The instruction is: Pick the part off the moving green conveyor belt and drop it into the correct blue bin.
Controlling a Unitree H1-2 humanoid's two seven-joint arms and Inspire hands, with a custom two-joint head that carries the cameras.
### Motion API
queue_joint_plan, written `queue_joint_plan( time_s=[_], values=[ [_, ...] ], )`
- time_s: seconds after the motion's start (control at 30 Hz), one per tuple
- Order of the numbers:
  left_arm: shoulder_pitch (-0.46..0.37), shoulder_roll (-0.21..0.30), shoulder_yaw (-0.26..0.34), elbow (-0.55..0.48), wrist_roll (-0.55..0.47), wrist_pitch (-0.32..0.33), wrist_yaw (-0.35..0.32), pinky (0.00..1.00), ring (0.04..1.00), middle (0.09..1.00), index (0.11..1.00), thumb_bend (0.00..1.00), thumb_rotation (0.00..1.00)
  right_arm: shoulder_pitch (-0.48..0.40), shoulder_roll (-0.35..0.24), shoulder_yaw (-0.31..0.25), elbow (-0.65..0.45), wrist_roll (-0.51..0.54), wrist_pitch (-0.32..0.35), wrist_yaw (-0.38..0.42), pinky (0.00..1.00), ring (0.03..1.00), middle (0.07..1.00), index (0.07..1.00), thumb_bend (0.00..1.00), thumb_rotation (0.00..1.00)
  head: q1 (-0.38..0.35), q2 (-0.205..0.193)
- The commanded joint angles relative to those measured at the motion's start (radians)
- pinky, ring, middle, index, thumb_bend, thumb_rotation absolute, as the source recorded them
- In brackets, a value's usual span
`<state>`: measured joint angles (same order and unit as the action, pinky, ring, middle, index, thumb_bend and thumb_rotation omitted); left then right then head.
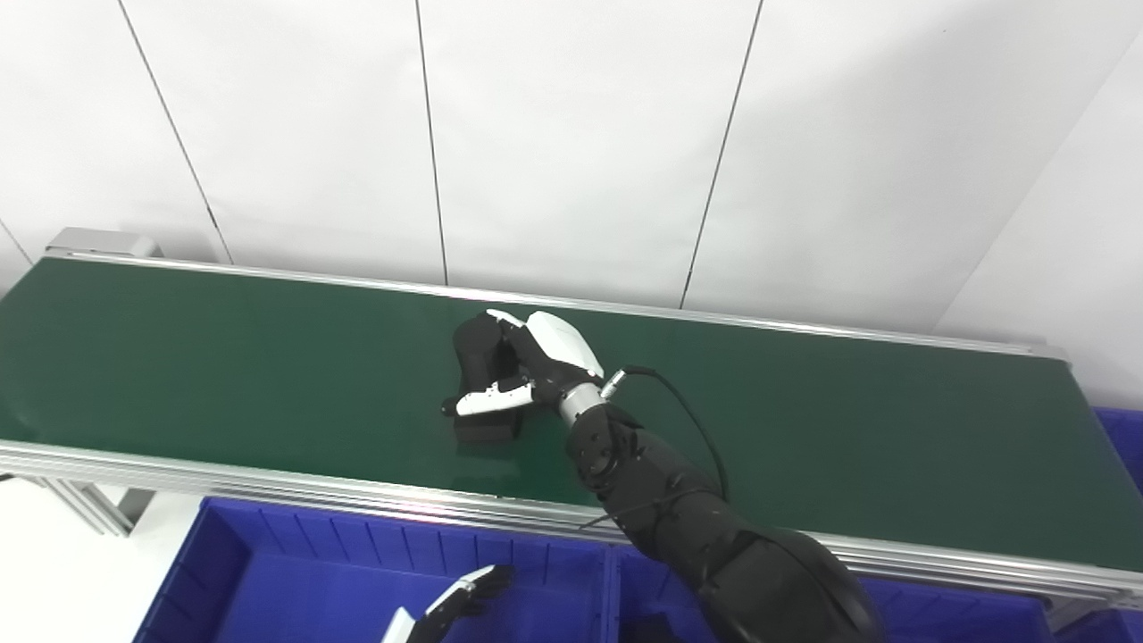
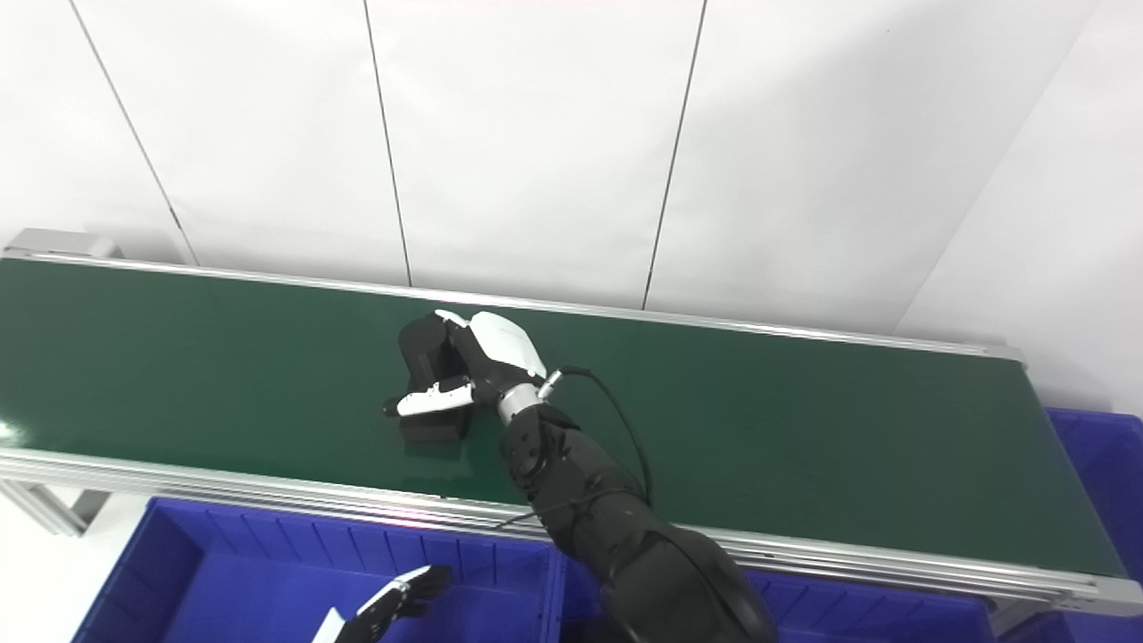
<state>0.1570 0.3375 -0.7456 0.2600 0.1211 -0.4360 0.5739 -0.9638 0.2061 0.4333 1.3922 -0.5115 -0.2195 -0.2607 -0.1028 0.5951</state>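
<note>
Right eye view shows more blue bin (image 2: 1103, 464) past the belt's right end than the left eye view; right hand (image 1: 536, 362) wraps the black part (image 1: 482, 357) mid green conveyor belt (image 1: 223, 357), bare either side; left hand (image 1: 460, 603), fingers apart, hovers over the near blue bin (image 1: 268, 572).

A factory-style sorting station or robotics test lab: a long green conveyor belt (image 1: 223, 357) in an aluminium frame (image 1: 268, 487) runs along plain white wall panels (image 1: 571, 134), and blue plastic bins (image 1: 295, 580) with ribbed walls stand in a row below its near edge, another bin (image 2: 1094, 464) at the belt's right end
</note>
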Motion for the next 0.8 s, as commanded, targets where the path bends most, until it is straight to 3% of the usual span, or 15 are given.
queue_joint_plan(
  time_s=[0.0, 0.03, 0.07, 0.1, 0.13, 0.2, 0.33, 0.5, 0.57, 0.7, 0.77],
  values=[
    [0.0, 0.008, 0.001, -0.027, 0.013, -0.034, 0.011, 0.78, 0.815, 0.819, 0.808, 0.63, 0.81, -0.054, 0.024, -0.006, -0.009, 0.012, -0.011, -0.017, 0.66, 0.742, 0.795, 0.829, 0.71, 0.33, 0.001, -0.001],
    [0.0, 0.008, -0.002, -0.025, 0.019, -0.034, 0.019, 0.77, 0.812, 0.818, 0.808, 0.63, 0.81, -0.05, 0.024, -0.009, -0.008, 0.016, -0.014, -0.031, 0.62, 0.693, 0.747, 0.796, 0.66, 0.26, -0.001, 0.002],
    [0.001, 0.009, -0.004, -0.024, 0.022, -0.034, 0.025, 0.77, 0.811, 0.817, 0.808, 0.62, 0.81, -0.047, 0.025, -0.012, -0.007, 0.019, -0.017, -0.041, 0.53, 0.599, 0.66, 0.736, 0.59, 0.12, -0.001, 0.003],
    [0.002, 0.009, -0.004, -0.025, 0.022, -0.034, 0.025, 0.77, 0.81, 0.817, 0.808, 0.62, 0.81, -0.043, 0.025, -0.012, -0.007, 0.019, -0.02, -0.055, 0.52, 0.585, 0.648, 0.728, 0.58, 0.1, -0.004, 0.005],
    [0.003, 0.009, -0.004, -0.026, 0.019, -0.034, 0.023, 0.77, 0.81, 0.817, 0.808, 0.62, 0.81, -0.04, 0.024, -0.012, -0.006, 0.019, -0.021, -0.066, 0.44, 0.503, 0.568, 0.614, 0.55, 0.05, -0.006, 0.007],
    [0.007, 0.009, 0.001, -0.033, 0.011, -0.034, 0.012, 0.77, 0.81, 0.818, 0.809, 0.61, 0.8, -0.032, 0.023, -0.014, -0.007, 0.023, -0.027, -0.09, 0.4, 0.452, 0.457, 0.541, 0.52, 0.0, -0.011, 0.011],
    [0.006, 0.013, 0.004, -0.04, 0.008, -0.034, -0.001, 0.76, 0.811, 0.821, 0.812, 0.59, 0.79, -0.02, 0.019, -0.02, -0.013, 0.031, -0.042, -0.127, 0.35, 0.394, 0.479, 0.498, 0.52, 0.0, -0.022, 0.018],
    [0.007, 0.017, 0.007, -0.049, 0.012, -0.034, -0.014, 0.77, 0.815, 0.825, 0.819, 0.57, 0.79, -0.005, 0.011, -0.024, -0.022, 0.037, -0.062, -0.16, 0.39, 0.441, 0.444, 0.536, 0.51, 0.0, -0.035, 0.028],
    [0.005, 0.017, 0.006, -0.051, 0.016, -0.034, -0.014, 0.76, 0.813, 0.825, 0.817, 0.55, 0.8, 0.007, 0.007, -0.027, -0.033, 0.038, -0.076, -0.186, 0.39, 0.446, 0.478, 0.502, 0.52, 0.0, -0.04, 0.033],
    [0.005, 0.015, 0.008, -0.053, 0.01, -0.034, -0.021, 0.77, 0.812, 0.824, 0.813, 0.53, 0.79, 0.04, -0.004, -0.032, -0.068, 0.031, -0.122, -0.263, 0.34, 0.408, 0.484, 0.493, 0.52, 0.0, -0.047, 0.041],
    [0.007, 0.017, 0.007, -0.055, 0.015, -0.034, -0.017, 0.77, 0.81, 0.824, 0.816, 0.54, 0.8, 0.066, -0.012, -0.041, -0.104, 0.035, -0.148, -0.292, 0.39, 0.462, 0.451, 0.538, 0.51, 0.0, -0.057, 0.049]
  ],
)
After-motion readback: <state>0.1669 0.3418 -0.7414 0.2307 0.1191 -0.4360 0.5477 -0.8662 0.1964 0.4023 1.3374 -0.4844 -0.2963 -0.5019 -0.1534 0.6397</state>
